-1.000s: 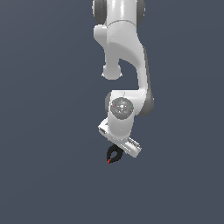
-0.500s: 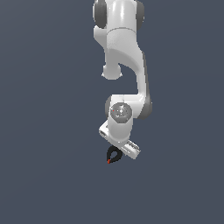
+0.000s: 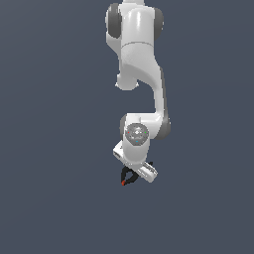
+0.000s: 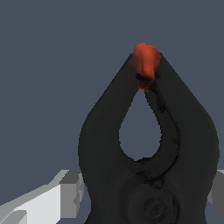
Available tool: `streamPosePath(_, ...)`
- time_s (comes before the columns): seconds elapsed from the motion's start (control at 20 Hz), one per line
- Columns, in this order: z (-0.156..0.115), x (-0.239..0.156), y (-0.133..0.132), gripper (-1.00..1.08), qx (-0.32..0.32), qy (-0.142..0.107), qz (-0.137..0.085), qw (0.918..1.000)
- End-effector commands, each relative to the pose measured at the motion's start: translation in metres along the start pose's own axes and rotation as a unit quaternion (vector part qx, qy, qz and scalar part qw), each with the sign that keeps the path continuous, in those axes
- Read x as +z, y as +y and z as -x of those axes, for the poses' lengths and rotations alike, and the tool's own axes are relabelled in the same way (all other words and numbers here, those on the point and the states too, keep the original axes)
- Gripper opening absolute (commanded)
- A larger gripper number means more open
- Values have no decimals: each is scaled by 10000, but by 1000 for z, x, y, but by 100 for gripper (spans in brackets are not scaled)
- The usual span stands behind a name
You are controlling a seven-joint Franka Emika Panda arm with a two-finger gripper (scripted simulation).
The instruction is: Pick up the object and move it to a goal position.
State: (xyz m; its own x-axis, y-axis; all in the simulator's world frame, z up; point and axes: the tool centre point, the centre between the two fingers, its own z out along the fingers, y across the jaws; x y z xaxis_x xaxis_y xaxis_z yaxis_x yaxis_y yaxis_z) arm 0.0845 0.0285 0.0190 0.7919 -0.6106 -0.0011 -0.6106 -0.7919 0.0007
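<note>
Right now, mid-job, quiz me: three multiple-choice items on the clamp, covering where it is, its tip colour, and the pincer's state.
1. Where is the spring clamp?
A. at the pincer, below the arm's wrist
B. far off at the exterior view's left
C. above the arm's base

2. What colour is its tip?
A. blue
B. red
C. yellow

3. What is the pincer's state?
A. open, empty
B. out of view
C. shut on the clamp

Answers: 1 A, the exterior view shows it at the wrist; 2 B, the wrist view shows red; 3 A, the clamp lies there unheld.
</note>
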Motion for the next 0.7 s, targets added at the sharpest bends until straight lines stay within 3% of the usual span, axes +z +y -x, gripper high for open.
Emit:
streamPosePath(0.0,-1,0,0,-100,1,5,-4,10000)
streamPosePath(0.65,0,-4,0,-100,-2,0,-1,10000)
